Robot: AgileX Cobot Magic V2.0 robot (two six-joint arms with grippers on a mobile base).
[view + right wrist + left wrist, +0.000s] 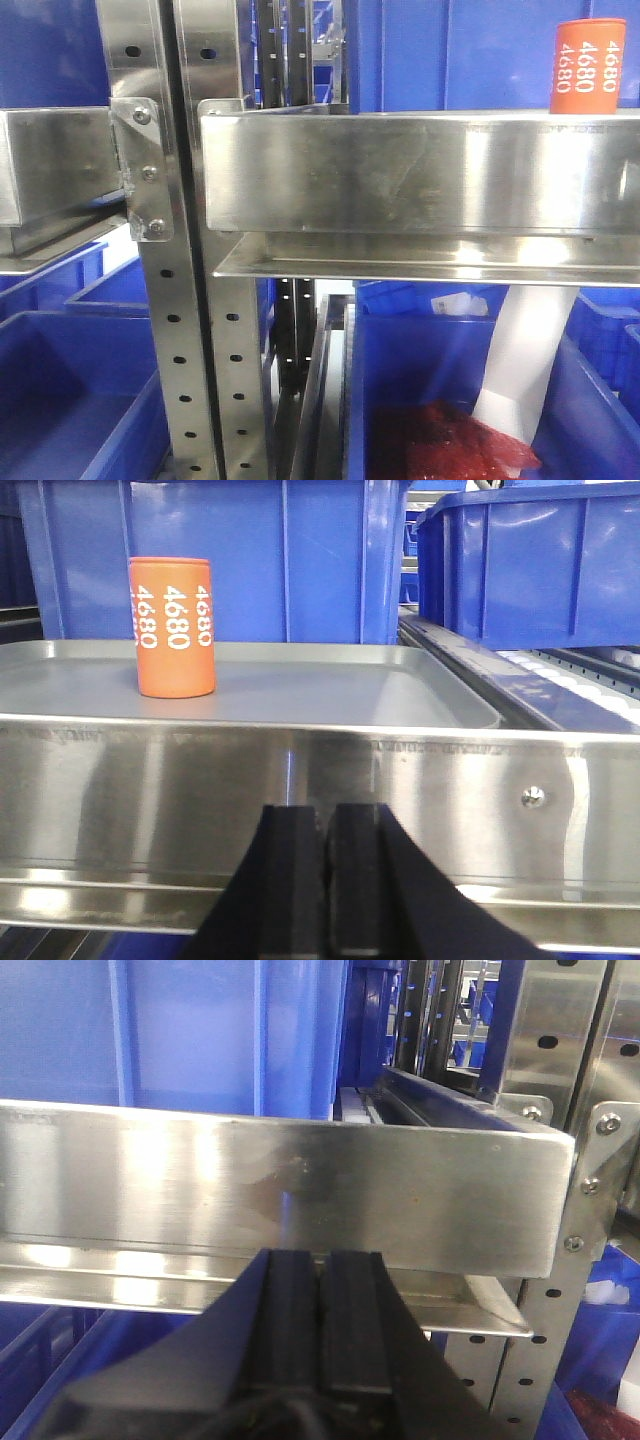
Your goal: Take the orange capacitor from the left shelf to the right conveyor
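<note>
Right wrist view, lower centre: right hand, pads all but together, holding nothing, sitting low in front of the front lip of the right shelf.

Left hand, lower centre of its own view: pads flat against each other, empty, also low before a shelf lip.

Past the lip, upper left: orange capacitor upright on the shelf tray, untouched. Blue bins stand behind it. Conveyor along the right side.

Step, as I judge it: approach, grasp not begun. Next move likely calls for the right hand to rise above the lip, open, shift frame-left and go in around the cylinder.
</note>
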